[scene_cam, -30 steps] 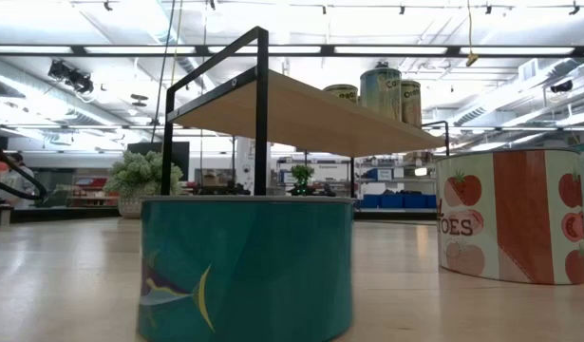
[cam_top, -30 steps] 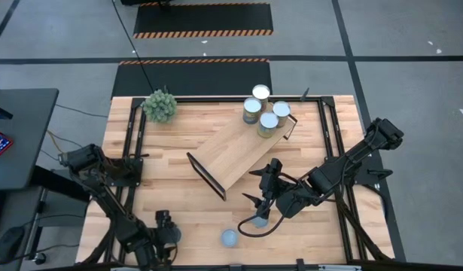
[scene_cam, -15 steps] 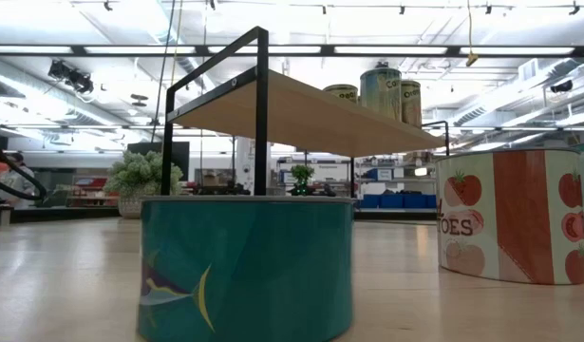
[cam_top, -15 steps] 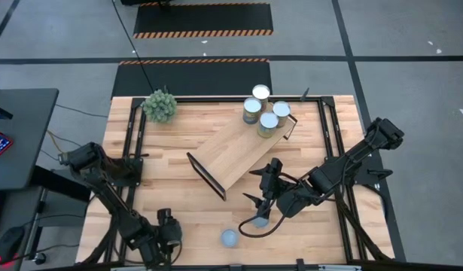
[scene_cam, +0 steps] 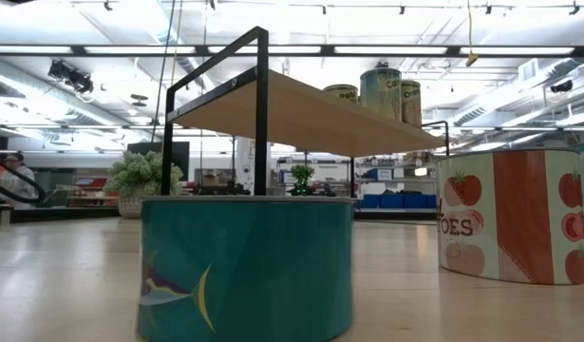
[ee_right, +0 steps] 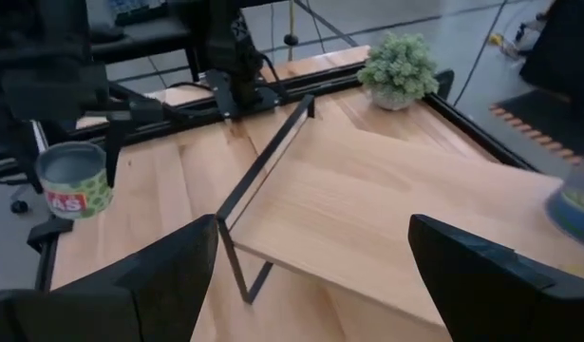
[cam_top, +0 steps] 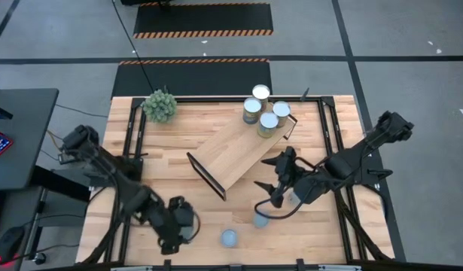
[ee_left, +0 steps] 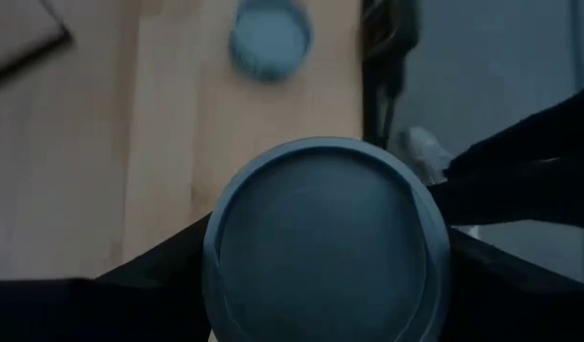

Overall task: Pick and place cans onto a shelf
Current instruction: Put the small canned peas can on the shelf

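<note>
The shelf (cam_top: 239, 150) stands slantwise on the table; four cans (scene_cam: 381, 90) show on its far right end. My left gripper (cam_top: 178, 224) is near the table's near left, shut on a green-labelled can (ee_right: 73, 190), whose grey top fills the left wrist view (ee_left: 325, 242). My right gripper (cam_top: 277, 197) is open and empty, right of the shelf's near part, facing the shelf (ee_right: 367, 218). Two more cans stand on their bases by the near edge: a teal one (cam_top: 229, 238) and a tomato one (cam_top: 260, 219). My left gripper pinches the can's round wall (ee_left: 214, 249) between its two fingers, one on each opposite side. The fingers come from above, pointing down. The can is upright and lifted clear of the table (ee_right: 75, 217).
A bushy green plant (cam_top: 159, 105) stands at the far left corner. Black rails (cam_top: 133, 150) run along the tabletop's sides. A dark side table (cam_top: 16, 135) is left of the table.
My left gripper has moved from the near edge toward the table's right and far side. My right gripper has drawn back from the tomato can toward the right and far side; the can stays on the table.
</note>
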You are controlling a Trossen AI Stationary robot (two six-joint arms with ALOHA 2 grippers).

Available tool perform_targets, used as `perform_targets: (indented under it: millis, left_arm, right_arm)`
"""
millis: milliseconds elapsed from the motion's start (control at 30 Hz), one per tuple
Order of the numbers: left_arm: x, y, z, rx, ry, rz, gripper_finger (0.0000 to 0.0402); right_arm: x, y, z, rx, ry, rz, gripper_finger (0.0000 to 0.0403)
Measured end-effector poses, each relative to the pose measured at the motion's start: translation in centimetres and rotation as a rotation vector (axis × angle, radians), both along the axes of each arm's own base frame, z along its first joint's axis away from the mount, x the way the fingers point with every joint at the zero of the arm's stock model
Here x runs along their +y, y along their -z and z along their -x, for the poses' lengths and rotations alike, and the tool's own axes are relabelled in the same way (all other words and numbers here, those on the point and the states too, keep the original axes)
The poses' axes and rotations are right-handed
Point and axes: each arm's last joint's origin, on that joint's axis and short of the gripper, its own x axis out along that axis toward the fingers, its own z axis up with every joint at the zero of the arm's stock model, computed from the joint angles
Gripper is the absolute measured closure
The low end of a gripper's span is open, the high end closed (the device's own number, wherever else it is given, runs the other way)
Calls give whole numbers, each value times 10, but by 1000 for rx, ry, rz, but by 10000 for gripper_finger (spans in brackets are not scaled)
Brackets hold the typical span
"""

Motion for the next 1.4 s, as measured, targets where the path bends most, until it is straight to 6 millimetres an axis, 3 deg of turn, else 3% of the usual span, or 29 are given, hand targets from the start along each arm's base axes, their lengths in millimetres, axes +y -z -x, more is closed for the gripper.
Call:
perform_targets:
  millis: [333,600,767,967,1400]
  left_arm:
    - [57,-64,-53,-154,117,134,116]
    - [128,-96,-84,-325,5,112,115]
    - [171,-99,-91,-352,-84,53,115]
    - [209,-97,-92,-349,-155,-7,115]
    - [257,-101,-91,-412,-260,-73,115]
  right_arm:
    - [-4,1,7,13,49,-131,54]
    - [-3,2,9,-17,108,-242,55]
    - [3,2,15,-39,129,-257,55]
    - [4,-1,27,-69,185,-286,55]
    - [1,-5,31,-96,199,-320,55]
